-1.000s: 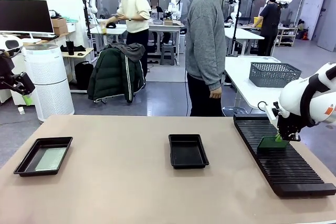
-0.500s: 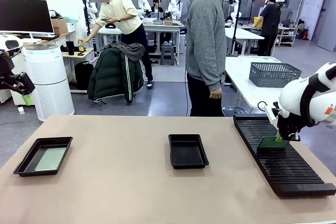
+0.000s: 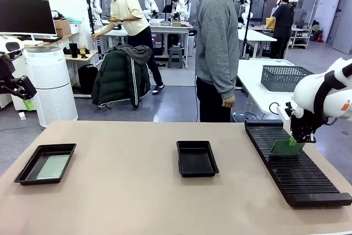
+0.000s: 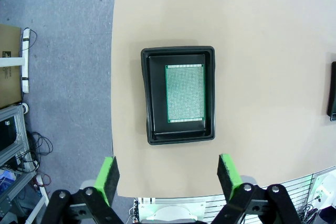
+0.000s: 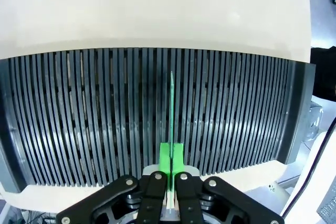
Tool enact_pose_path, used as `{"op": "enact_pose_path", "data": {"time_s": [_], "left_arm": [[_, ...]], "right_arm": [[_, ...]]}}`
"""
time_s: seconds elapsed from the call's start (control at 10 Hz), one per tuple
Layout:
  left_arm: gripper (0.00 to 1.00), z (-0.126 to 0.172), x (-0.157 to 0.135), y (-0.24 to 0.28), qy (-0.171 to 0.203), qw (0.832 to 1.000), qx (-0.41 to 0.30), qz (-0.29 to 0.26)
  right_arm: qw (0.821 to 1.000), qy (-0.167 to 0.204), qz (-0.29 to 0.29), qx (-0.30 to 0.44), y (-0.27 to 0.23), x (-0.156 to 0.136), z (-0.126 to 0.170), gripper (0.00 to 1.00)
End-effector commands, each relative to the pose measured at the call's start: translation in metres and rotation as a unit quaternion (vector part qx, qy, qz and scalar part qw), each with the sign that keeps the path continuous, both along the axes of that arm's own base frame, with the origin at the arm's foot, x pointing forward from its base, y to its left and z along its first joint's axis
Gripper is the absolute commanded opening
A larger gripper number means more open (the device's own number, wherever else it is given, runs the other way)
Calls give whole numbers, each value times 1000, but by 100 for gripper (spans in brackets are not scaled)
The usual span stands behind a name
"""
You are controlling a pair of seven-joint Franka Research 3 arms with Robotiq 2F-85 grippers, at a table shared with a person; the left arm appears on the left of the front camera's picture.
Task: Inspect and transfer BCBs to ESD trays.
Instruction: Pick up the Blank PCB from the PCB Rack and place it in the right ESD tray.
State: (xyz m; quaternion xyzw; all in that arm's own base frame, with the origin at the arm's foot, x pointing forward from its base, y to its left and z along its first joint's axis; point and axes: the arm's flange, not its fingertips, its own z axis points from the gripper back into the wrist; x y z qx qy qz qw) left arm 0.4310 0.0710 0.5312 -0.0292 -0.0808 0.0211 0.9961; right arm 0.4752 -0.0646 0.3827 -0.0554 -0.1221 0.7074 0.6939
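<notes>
Out past the tabletop's left edge, the left gripper (image 3: 27,103) hangs in the air, clear of the table. From its own wrist camera, the left gripper (image 4: 168,174) has its green pads (image 4: 107,174) spread wide apart with nothing between them, looking straight down on the first ESD tray (image 4: 178,51).

That left tray (image 3: 55,146) sits close to the tabletop's left edge, toward the near-left corner. One BCB (image 3: 53,167) lies flat on its floor, and the wrist view shows the board (image 4: 185,93) squared up with the tray walls.

On to the middle of the tabletop: the second ESD tray (image 3: 197,158) shows its bare black floor, well apart from the first. Behind the far edge stands a person (image 3: 217,42) in a grey sweater, one hand (image 3: 228,102) hanging at the side.

Over on the right, the long black slotted rack (image 3: 297,174) runs along the tabletop's right edge. The right gripper (image 3: 294,142) is over its far half, clamped on a second BCB (image 3: 283,147), which stands on edge, tilted a touch. The right wrist camera has the right gripper (image 5: 171,156) pinched narrow on that board (image 5: 171,103), seen edge-on as a thin green line running parallel with the rack's (image 5: 79,114) slots. Whether its lower edge sits in a slot, I cannot tell.
</notes>
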Motion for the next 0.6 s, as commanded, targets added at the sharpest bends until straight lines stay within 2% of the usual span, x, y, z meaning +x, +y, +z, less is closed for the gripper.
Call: {"op": "enact_pose_path", "data": {"time_s": [0.0,0.3,0.5], "left_arm": [[100,-1,0,1,-1,1000,0,-2],[100,-1,0,1,-1,1000,0,-2],[100,-1,0,1,-1,1000,0,-2]], "right_arm": [[999,33,-4,-15,-4,23,10,2],[998,55,-5,-14,-7,41,24,2],[998,54,-18,-3,-6,35,48,2]]}}
